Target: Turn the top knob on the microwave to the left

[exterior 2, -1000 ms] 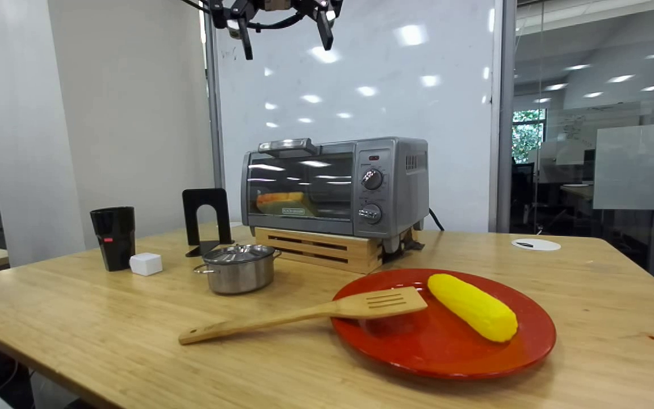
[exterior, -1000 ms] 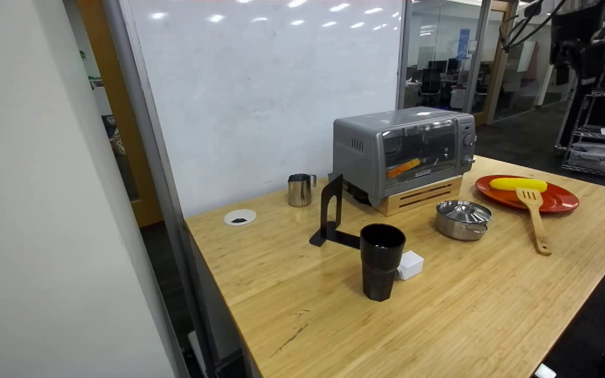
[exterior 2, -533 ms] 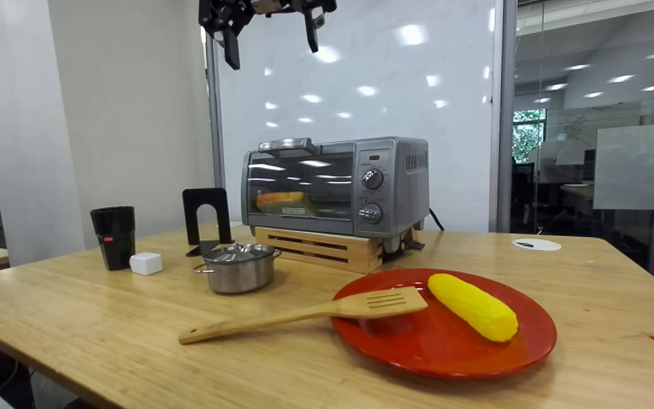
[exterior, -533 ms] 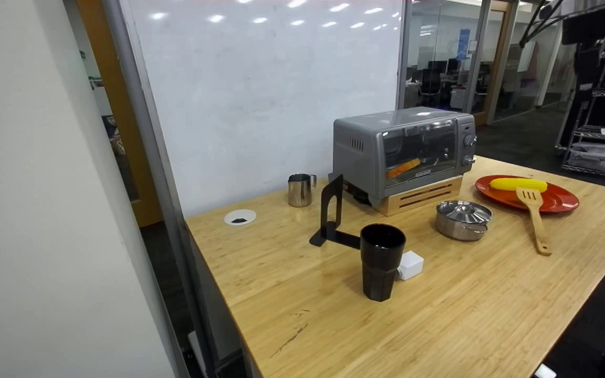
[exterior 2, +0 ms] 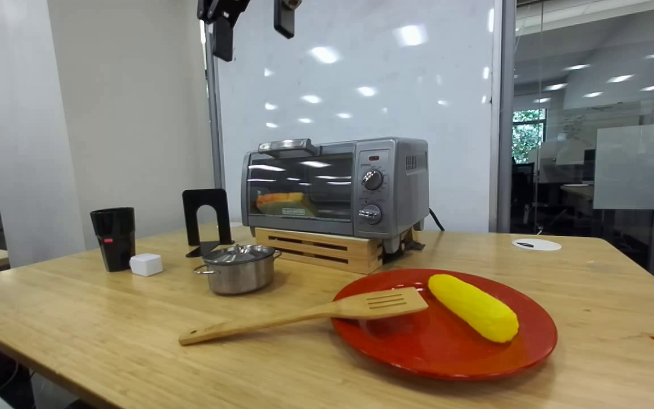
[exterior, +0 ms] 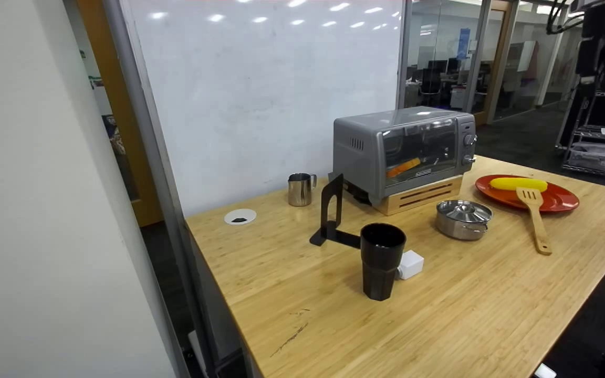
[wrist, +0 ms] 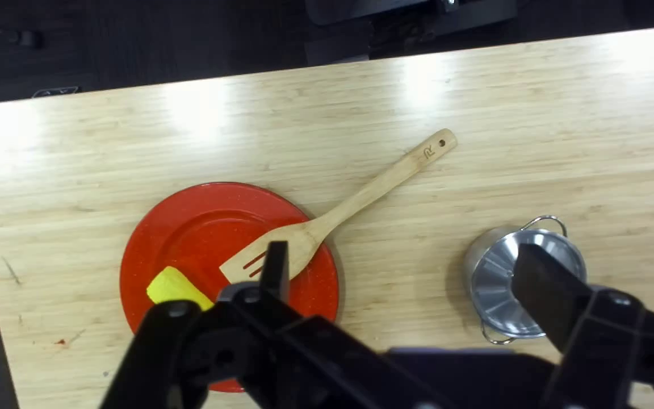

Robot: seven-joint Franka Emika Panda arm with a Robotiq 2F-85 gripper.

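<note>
The microwave point(exterior 2: 304, 182) is a boxy silver-grey oven with a glass front and something orange inside; it also shows in an exterior view point(exterior: 373, 136). Its top knob point(exterior 2: 372, 179) is round and silver on the right of the front panel, and shows edge-on in an exterior view point(exterior: 469, 140). A lower knob point(exterior 2: 369, 213) sits below it. My gripper point(exterior 2: 254, 41) is open and empty, high above the table and apart from the microwave. In the wrist view, my gripper point(wrist: 402, 255) points down, its fingers spread over the plate and the pot; the microwave is out of that view.
The microwave stands on a wooden crate point(exterior 2: 318, 250). In front are a lidded steel pot point(exterior 2: 239, 270), a red plate point(exterior 2: 418, 355) with a yellow object point(exterior 2: 473, 307), and a wooden spatula point(exterior 2: 304, 312). A black cup point(exterior: 381, 262), white block point(exterior: 411, 264), black bookend point(exterior: 332, 205) and steel pitcher point(exterior: 300, 190) stand farther along.
The gripper has shifted slightly left and turned at the top of an exterior view. It stays open. The microwave, its knobs and the table objects have not moved.
</note>
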